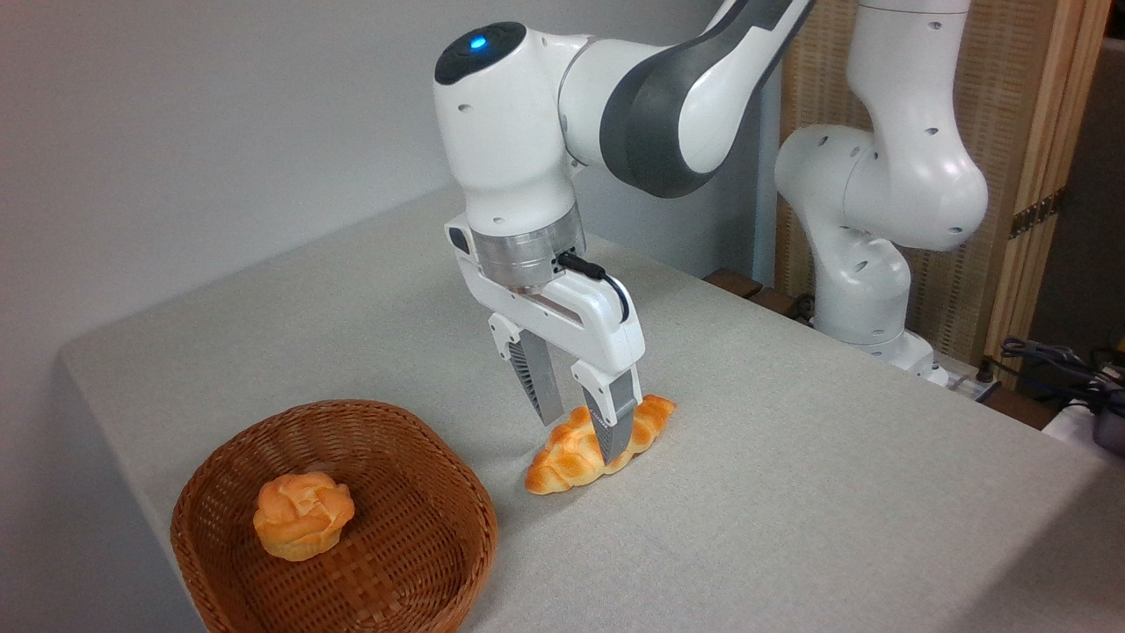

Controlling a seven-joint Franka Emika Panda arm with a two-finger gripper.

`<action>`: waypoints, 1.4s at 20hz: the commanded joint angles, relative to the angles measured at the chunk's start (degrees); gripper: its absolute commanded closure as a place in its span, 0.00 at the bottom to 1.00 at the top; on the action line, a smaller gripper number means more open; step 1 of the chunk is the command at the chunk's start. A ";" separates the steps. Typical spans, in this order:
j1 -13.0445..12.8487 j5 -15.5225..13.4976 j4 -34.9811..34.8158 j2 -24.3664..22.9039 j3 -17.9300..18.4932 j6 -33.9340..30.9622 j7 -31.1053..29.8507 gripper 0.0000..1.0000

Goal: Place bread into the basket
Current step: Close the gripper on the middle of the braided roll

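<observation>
Straddling the bread on the table, my gripper spreads its fingers either side of its golden braided middle, the basket off beside them.

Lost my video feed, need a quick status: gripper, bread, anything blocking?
Gripper open, fingers straddling the bread. Bread on the table, right of the basket. Round bun in the basket; path looks clear.
</observation>
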 commanded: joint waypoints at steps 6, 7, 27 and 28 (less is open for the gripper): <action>-1.57 -1.01 -2.48 1.99 0.28 -0.94 0.46 0.00; -1.66 -1.01 -2.75 2.17 0.36 -0.85 0.55 0.00; -1.57 -0.92 -2.57 2.44 0.45 -1.02 3.45 0.75; -1.57 -0.92 -2.57 2.44 0.45 -1.03 3.54 0.75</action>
